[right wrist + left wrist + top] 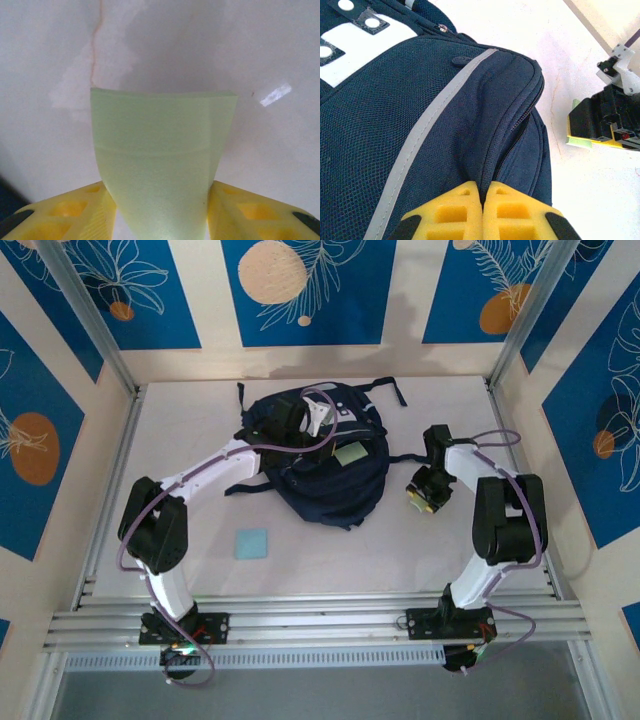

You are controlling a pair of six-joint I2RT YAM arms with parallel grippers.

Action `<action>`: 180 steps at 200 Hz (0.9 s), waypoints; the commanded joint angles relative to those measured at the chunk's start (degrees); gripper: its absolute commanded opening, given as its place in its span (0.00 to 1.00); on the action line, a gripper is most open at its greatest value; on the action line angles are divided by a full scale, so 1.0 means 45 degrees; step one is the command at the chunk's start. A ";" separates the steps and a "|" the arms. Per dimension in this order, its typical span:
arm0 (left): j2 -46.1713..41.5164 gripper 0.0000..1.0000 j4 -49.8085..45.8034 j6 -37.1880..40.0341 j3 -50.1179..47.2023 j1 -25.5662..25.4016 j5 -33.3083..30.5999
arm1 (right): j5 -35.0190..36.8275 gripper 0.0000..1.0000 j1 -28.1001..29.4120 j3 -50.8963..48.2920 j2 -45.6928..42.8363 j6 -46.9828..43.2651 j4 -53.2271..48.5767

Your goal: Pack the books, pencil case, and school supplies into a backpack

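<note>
Step in hand, we judge: packing supplies. Right gripper [160,187], about half open, clamps the bowed green pad [160,140] right of the backpack [395,125]. Left gripper [482,200], fully closed, pinches fabric by the zipper [520,125]. Next we need the opening lifted and the pad carried across.

A thin pale green pad [161,150] sits between the right gripper's [160,200] jaws. A navy fabric backpack [420,125] lies just ahead of the left gripper's [482,189] jaws.
</note>
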 commanded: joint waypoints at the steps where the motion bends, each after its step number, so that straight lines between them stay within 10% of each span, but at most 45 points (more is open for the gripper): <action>1: -0.0810 0.00 0.0213 0.0164 0.0250 -0.0075 -0.0087 | -0.0456 0.48 0.0338 0.0314 -0.0966 -0.0715 -0.0622; 57: -0.0756 0.00 0.0073 0.0040 0.0608 0.0015 0.0023 | -0.2816 0.48 0.2446 0.1619 -0.2657 -0.0657 -0.0255; 148: -0.0641 0.00 0.0009 -0.0708 0.1028 0.0036 0.0134 | -0.5321 0.49 0.4270 0.3013 -0.0055 0.0888 0.3800; 180: -0.0773 0.00 -0.0028 -0.0844 0.0909 0.0025 0.0018 | -0.5276 0.72 0.4236 0.3110 -0.0085 0.0754 0.3940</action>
